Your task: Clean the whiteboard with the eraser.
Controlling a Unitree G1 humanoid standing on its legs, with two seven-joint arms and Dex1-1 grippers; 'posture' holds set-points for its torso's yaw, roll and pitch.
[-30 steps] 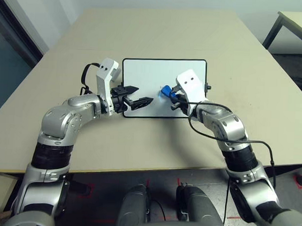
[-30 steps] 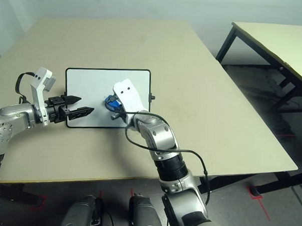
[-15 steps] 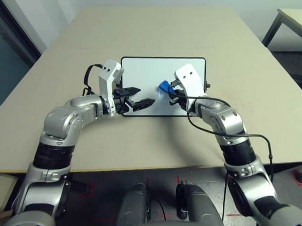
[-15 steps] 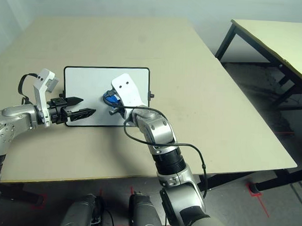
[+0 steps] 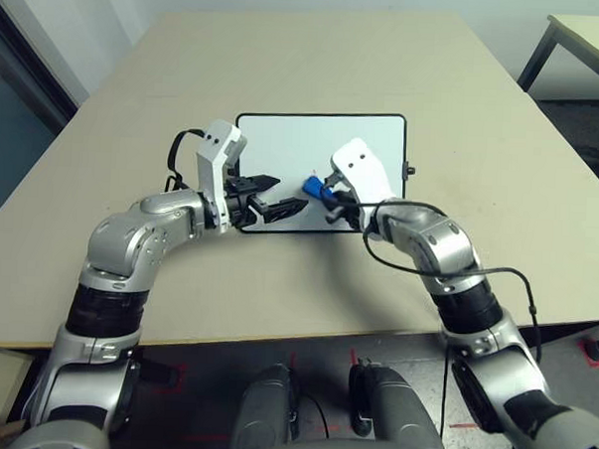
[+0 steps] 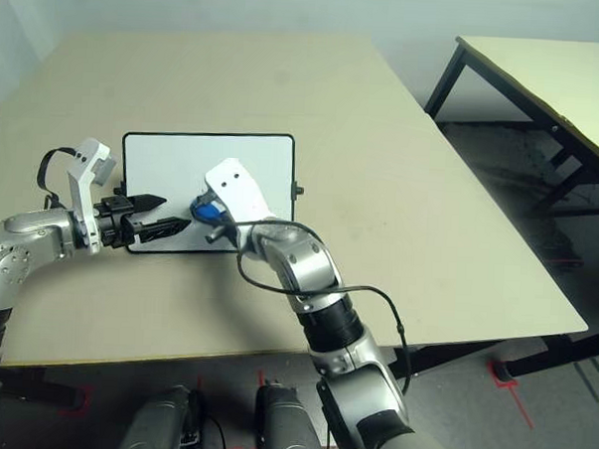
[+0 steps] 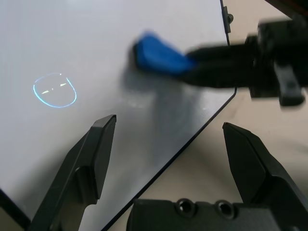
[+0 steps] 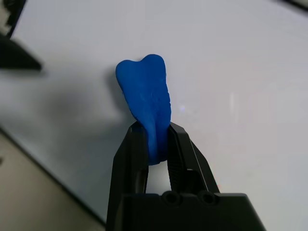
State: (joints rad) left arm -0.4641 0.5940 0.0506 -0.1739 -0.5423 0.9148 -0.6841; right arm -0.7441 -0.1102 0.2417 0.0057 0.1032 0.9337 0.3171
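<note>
The whiteboard [image 5: 298,142] lies flat on the tan table, white with a thin black frame. My right gripper [image 5: 322,193] is shut on the blue eraser [image 5: 313,188], whose free end presses on the board's near middle [image 8: 147,103]. My left gripper [image 5: 289,191] hovers open over the board's near left edge, its fingertips [image 7: 107,126] a short way from the eraser [image 7: 159,55] and holding nothing. A faint blue oval reflection of a light shows in the board surface in the left wrist view.
The tan table [image 5: 287,55] stretches wide beyond the board on all sides. A second table with black legs [image 6: 545,76] stands off to the right. A black cable loops off my right forearm [image 5: 446,276].
My right gripper has slid the eraser leftward across the board, closer to the left gripper's fingertips. The left gripper has stayed open in about the same place.
</note>
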